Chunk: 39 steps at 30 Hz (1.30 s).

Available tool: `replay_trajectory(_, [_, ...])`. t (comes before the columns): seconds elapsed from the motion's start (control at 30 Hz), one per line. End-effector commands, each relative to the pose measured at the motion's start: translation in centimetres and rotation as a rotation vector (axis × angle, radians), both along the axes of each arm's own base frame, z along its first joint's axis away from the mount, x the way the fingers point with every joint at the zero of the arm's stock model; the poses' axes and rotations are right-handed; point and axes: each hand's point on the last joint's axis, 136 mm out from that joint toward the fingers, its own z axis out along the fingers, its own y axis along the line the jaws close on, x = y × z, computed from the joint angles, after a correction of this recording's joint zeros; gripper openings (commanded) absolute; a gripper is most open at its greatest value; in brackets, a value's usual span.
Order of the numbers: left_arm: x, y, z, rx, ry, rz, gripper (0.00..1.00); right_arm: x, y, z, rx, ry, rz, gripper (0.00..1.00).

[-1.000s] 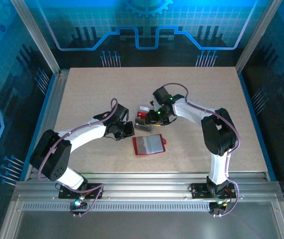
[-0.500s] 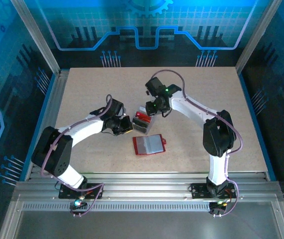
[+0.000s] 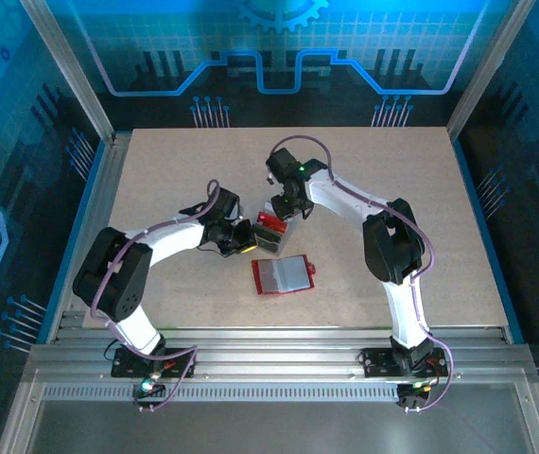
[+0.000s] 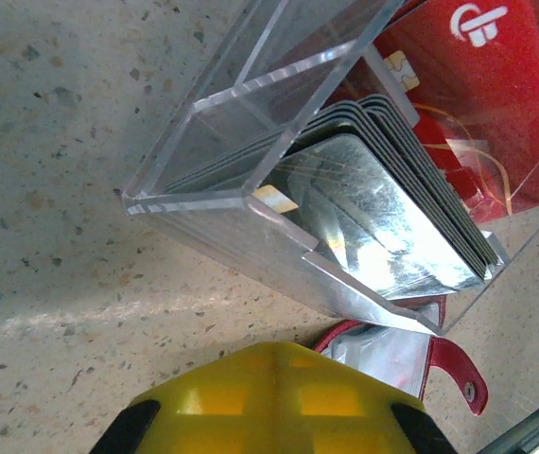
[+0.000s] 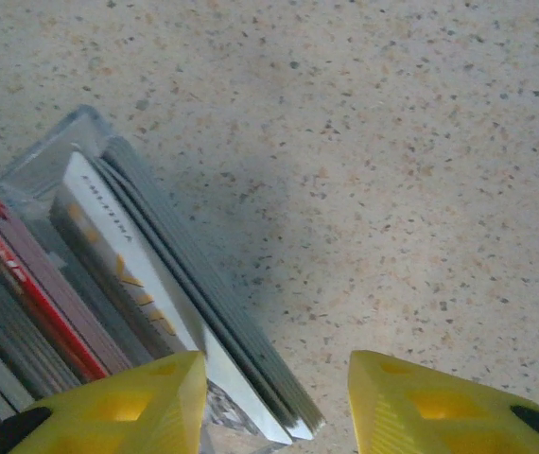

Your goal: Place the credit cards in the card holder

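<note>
Setting: a robotics lab test cell. The left arm [image 3: 156, 248] and right arm [image 3: 345, 199] are bolted to a slotted aluminium rail [image 3: 269, 364] at the near edge of a speckled beige worktop [image 3: 175, 170]. Aluminium profile posts [image 3: 66, 66] frame the cell. Blue translucent wall panels [image 3: 279, 38], printed with gear and circuit-trace graphics, enclose it at the back and both sides.

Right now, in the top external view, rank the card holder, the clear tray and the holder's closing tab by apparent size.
1. card holder, lying open: largest.
2. clear tray, just beyond it: clearly smaller.
3. closing tab on the holder's right edge: smallest by far.
</note>
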Motion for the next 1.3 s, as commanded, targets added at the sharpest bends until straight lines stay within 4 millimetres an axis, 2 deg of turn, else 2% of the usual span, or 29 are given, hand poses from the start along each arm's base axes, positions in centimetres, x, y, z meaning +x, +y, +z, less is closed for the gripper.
replay_trajectory(0.0, [0.6,-0.6,0.2,-0.032,0.004,0.003,0.05,0.5,1.5,0.8,0.056,-0.008,0.049,0.47])
replay_trajectory(0.17, [0.7,-0.6,0.3,-0.035,0.000,0.006,0.05,1.0,1.8,-0.1,0.011,-0.013,0.056,0.47])
replay_trajectory(0.5, [0.8,-0.6,0.3,-0.031,-0.003,0.009,0.05,2.1,0.8,-1.1,-0.078,-0.048,0.053,0.46])
replay_trajectory(0.73, [1.0,-0.4,0.3,-0.021,-0.008,0.015,0.04,2.0,1.2,0.0,-0.064,-0.072,0.069,0.38])
replay_trajectory(0.9, [1.2,0.2,1.8,0.008,-0.047,0.025,0.04,1.8,1.5,0.3,-0.066,-0.075,0.082,0.29])
replay_trajectory(1.07, [1.5,0.5,3.6,0.017,-0.084,0.028,0.04,1.8,1.3,0.8,-0.080,-0.092,0.075,0.28])
replay_trajectory(1.27, [1.9,0.4,4.0,0.015,-0.090,0.032,0.04,2.0,1.0,1.2,-0.103,-0.102,0.072,0.25])
